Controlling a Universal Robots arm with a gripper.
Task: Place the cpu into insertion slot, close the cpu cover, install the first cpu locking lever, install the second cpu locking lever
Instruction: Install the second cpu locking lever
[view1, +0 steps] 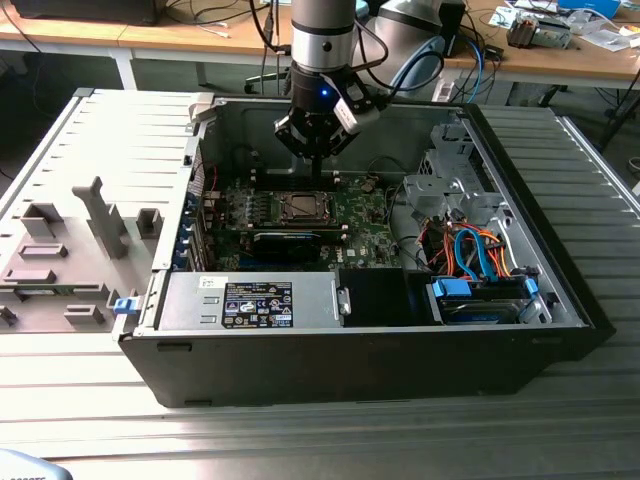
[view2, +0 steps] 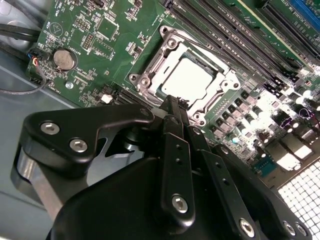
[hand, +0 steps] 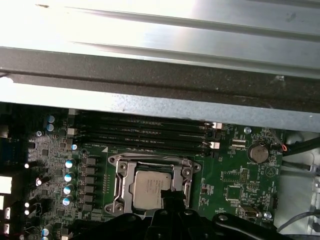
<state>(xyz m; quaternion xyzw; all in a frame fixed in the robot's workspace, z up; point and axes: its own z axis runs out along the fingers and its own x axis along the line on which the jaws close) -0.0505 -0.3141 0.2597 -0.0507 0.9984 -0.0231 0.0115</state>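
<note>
One claw (view2: 172, 102) seen directly above insertion slot (view2: 187, 80), fingers pinched together, nothing held. Cpu (hand: 150, 189) already seated in slot, cpu cover (hand: 121, 182) lowered around it; claw tip at socket edge.

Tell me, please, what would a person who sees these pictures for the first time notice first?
First, the open computer case on the metal table, with the arm's black claw reaching down inside it. Right below the claw, the silvery cpu lies in the insertion slot on the green motherboard, with the cpu cover closed around it.
</note>
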